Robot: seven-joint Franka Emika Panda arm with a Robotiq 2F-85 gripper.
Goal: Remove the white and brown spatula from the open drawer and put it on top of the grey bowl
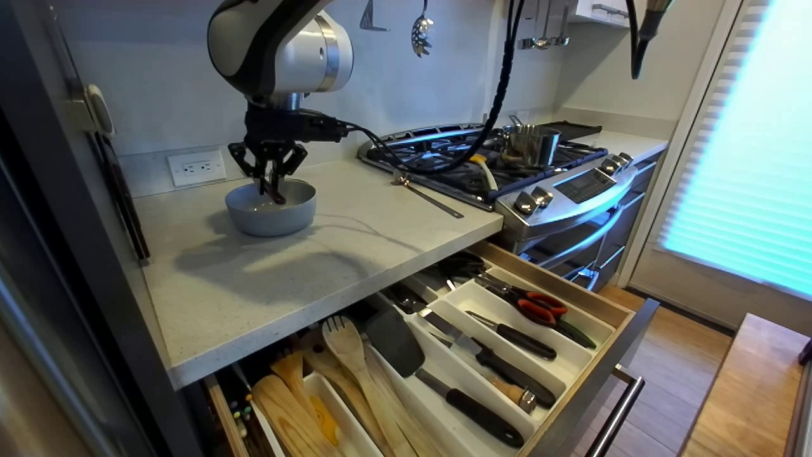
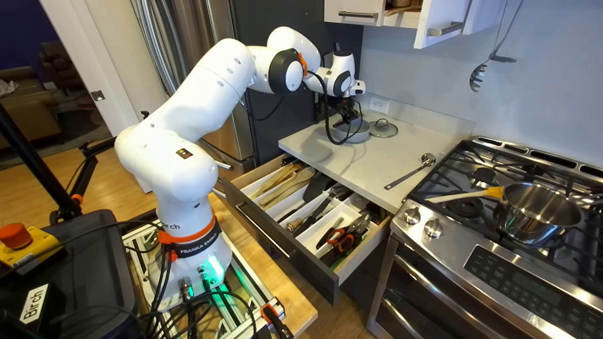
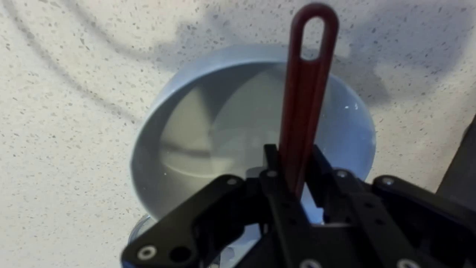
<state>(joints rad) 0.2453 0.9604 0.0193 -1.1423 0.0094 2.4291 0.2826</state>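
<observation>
While the black two-finger gripper [image 3: 293, 156] hangs over the small round matte-grey bowl [image 3: 238, 119], its fingers clamp the slim brown-handled spatula [image 3: 304, 104], handle end jutting past the fingertips. Bowl sits beneath the fingers; spatula-bowl contact cannot be told. Open pale-wood-sided drawer [image 2: 311, 269]: lower than the fingers, well apart.

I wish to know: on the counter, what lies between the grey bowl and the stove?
A metal ladle lies there, nearer the stove, in both exterior views; in an exterior view, a glass lid sits beside the grey bowl.
</observation>
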